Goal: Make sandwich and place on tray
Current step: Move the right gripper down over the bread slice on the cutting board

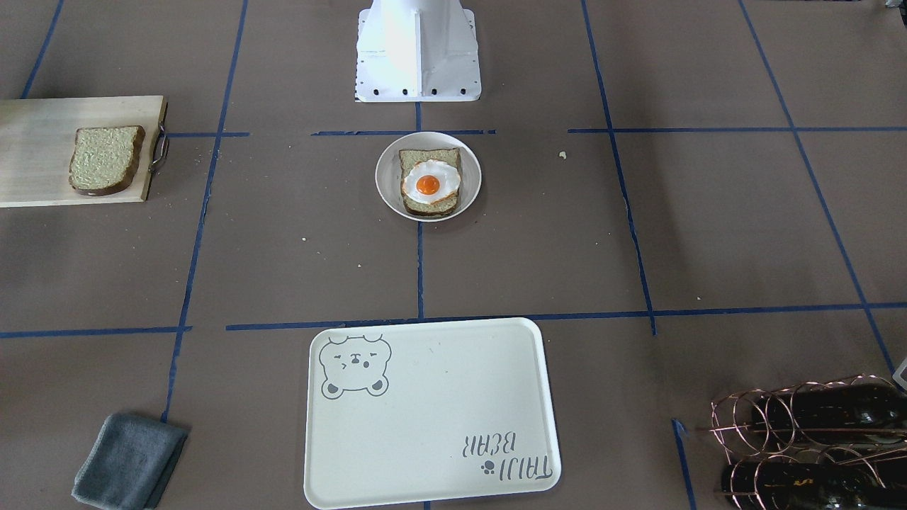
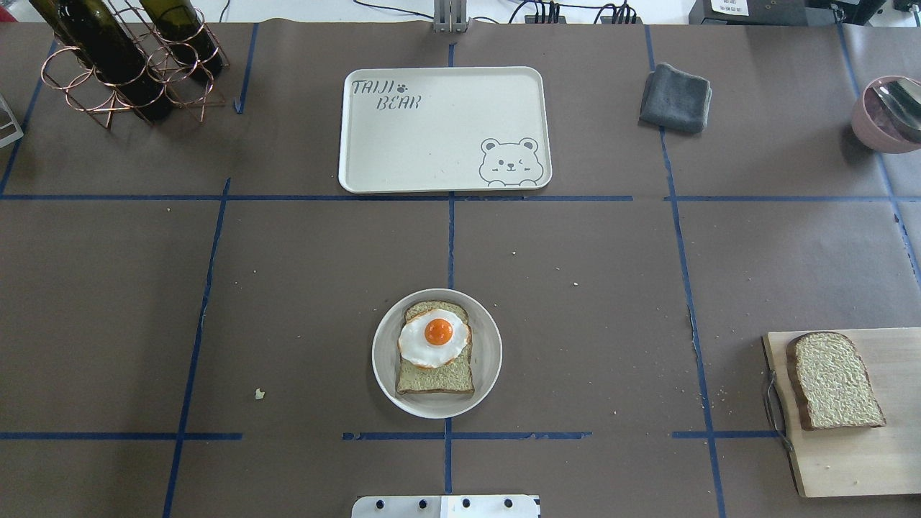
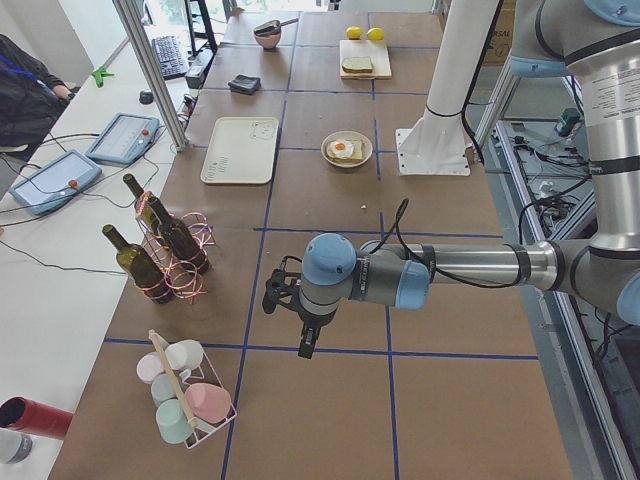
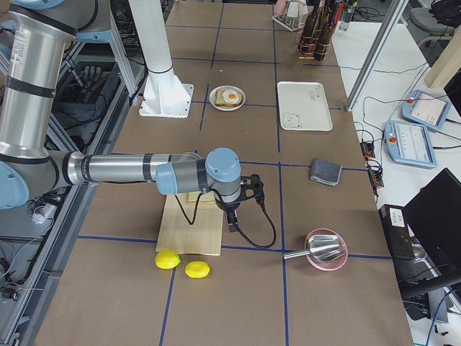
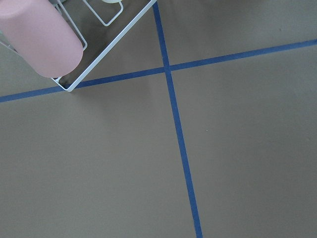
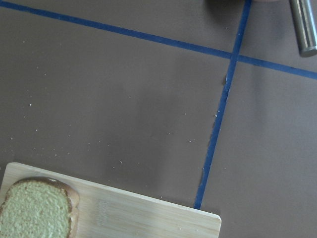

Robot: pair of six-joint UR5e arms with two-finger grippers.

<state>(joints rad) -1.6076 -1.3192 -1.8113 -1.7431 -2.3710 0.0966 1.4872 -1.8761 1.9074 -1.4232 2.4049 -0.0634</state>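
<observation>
One bread slice (image 2: 435, 374) lies on a small round white plate (image 2: 489, 360) in the table's middle, with the fried egg (image 2: 434, 337) on top of it. The second bread slice (image 2: 835, 380) lies on the wooden cutting board (image 2: 849, 460); it also shows in the right wrist view (image 6: 34, 208). The cream bear tray (image 2: 432, 137) sits beyond the plate with nothing on it. My left gripper (image 3: 280, 290) hangs over bare table near the cup rack. My right gripper (image 4: 230, 213) hangs beside the cutting board. I cannot tell whether either is open or shut.
A copper rack of wine bottles (image 2: 122, 65) stands far left. A grey cloth (image 2: 675, 98) and a pink bowl with a spoon (image 2: 888, 115) sit far right. Two lemons (image 4: 180, 264) lie by the board. A rack of cups (image 3: 185, 395) stands near the left arm.
</observation>
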